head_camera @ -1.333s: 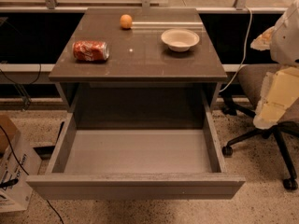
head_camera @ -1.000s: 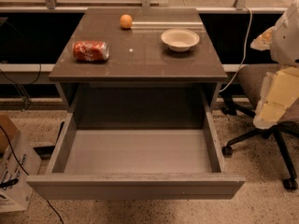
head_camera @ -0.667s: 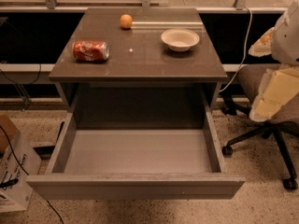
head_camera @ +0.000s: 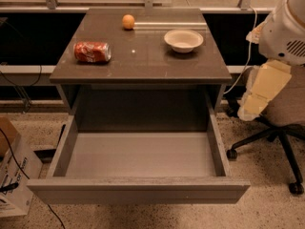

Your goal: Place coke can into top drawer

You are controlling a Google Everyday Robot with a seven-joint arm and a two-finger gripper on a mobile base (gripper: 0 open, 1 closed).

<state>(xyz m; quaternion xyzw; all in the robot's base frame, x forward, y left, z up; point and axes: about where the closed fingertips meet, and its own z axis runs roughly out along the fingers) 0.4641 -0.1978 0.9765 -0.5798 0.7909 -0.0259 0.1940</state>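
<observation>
Small red dented aluminium coke can lies on its side at 10 o'clock on the brown surface, ungrasped. Wide grey top drawer stands open at 6, ready for it. Cream pincer hangs at 3, well apart; fully open.

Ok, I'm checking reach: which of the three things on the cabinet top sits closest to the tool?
The white bowl, on the right. The tool hangs right of the top drawer; the coke can and orange lie farther left.
</observation>
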